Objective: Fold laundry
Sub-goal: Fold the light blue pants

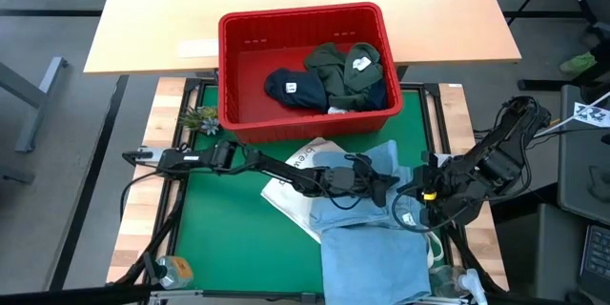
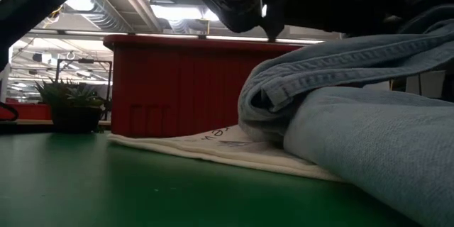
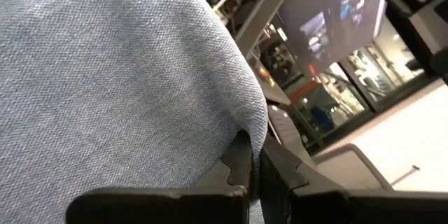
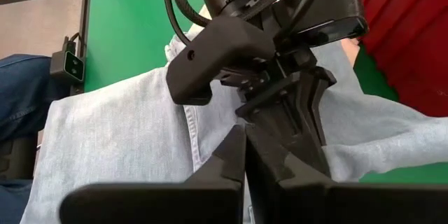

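Note:
A light blue denim garment (image 1: pixel 372 248) lies on the green mat at the near right. Its far part rests on a flat white tote bag (image 1: pixel 291 191). My left gripper (image 1: pixel 389 188) reaches level from the table's left and is shut on the denim (image 3: pixel 140 77), which fills the left half of its wrist view. My right gripper (image 4: pixel 245 157) hovers shut just right of it, above the denim, with nothing between its fingers. In the red basket (image 1: pixel 300 14) at the far side lie a navy garment (image 1: pixel 294 88) and dark olive garments (image 1: pixel 338 71). My left gripper pinches a folded edge of the denim (image 3: pixel 241 129) between its two fingers, coming level from the table's left. The cloth drapes up and over the fingers (image 3: pixel 238 164). The rest of the garment lies on the mat and the tote bag (image 2: pixel 213 145).
A small potted plant (image 1: pixel 198 119) stands at the mat's far left corner. A small round object (image 1: pixel 173 269) sits near the front left. Bare green mat (image 1: pixel 229 238) lies left of the denim. A wooden table (image 1: pixel 162 19) stands beyond the basket.

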Robot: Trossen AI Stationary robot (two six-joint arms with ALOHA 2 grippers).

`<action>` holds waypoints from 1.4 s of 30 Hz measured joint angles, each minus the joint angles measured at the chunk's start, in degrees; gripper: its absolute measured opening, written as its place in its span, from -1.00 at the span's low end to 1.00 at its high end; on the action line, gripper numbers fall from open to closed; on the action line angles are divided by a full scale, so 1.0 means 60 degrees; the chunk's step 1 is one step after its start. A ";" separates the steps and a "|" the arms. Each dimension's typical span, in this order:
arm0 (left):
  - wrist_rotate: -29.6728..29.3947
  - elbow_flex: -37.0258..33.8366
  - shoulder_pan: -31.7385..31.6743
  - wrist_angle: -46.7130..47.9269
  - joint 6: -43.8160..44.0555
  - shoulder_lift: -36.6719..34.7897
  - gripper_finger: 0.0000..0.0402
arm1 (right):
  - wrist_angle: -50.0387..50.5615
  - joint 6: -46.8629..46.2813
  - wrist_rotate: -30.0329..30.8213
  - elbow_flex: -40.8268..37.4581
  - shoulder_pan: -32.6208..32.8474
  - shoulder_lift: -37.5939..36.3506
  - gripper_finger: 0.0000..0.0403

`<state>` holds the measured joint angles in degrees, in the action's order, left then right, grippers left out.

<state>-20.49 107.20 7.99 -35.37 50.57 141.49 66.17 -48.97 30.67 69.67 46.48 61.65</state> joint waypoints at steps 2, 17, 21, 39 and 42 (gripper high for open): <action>-0.0142 0.0000 0.0000 -0.0012 -0.0036 0.0000 -0.98 | -0.0001 -0.0001 0.0004 0.0000 0.0000 0.0001 -0.97; -0.0518 0.0000 0.0209 0.0110 -0.0269 0.0000 -0.98 | -0.0010 0.0252 0.0317 0.0000 0.0000 0.0004 -0.97; -0.0779 0.0000 0.0374 0.0101 -0.0179 0.0000 -0.98 | -0.0011 0.0284 0.0321 0.0000 0.0000 0.0004 -0.97; -0.1175 0.0710 0.0384 0.0430 -0.0555 0.0000 -0.98 | -0.0018 0.1276 0.1376 0.0000 0.0000 0.0007 -0.97; -0.1240 0.0710 0.0370 0.0765 -0.0528 0.0000 -0.98 | -0.0062 0.1550 0.1619 0.0000 0.0000 0.0007 -0.97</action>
<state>-27.93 111.46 10.21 -30.78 47.40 141.49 65.80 -39.67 40.39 69.67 46.48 61.69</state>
